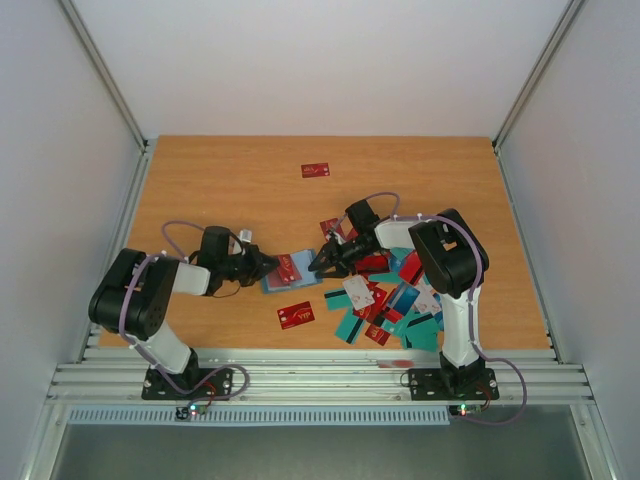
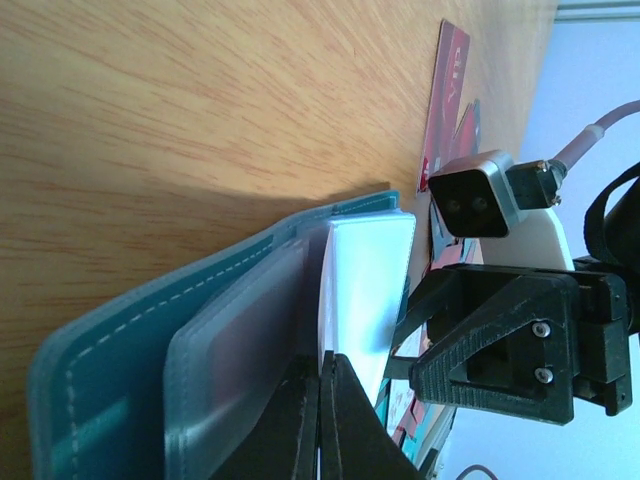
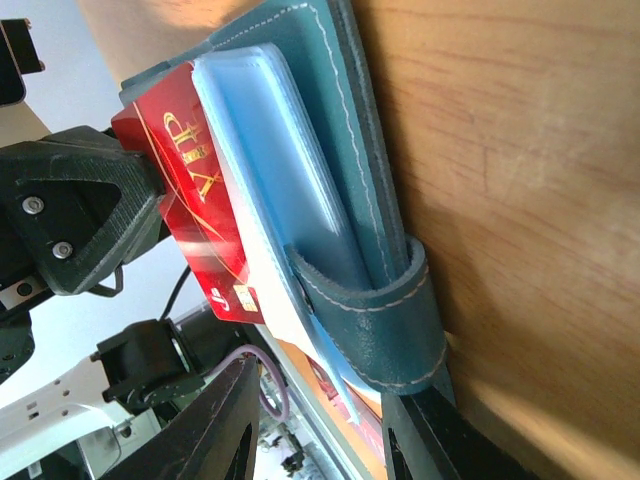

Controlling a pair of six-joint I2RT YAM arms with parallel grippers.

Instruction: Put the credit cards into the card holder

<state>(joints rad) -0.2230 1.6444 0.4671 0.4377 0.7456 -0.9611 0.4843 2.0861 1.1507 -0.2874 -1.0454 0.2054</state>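
With red card clamped at inner pocket by closed L gripper (image 2: 322, 372), card holder (image 1: 290, 271) is straddled at strap end by half-open R gripper (image 3: 320, 405), grip unclear; credit cards (image 1: 395, 300) heaped right of holder

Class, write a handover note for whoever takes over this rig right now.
Left gripper: fingers shut on a red card at the holder.
Right gripper: fingers apart at the holder's strap edge.
Done: one red card is held at the open holder; unclear if tucked in.
Left: the pile to its right, a near card toward the bases, a far card beyond.
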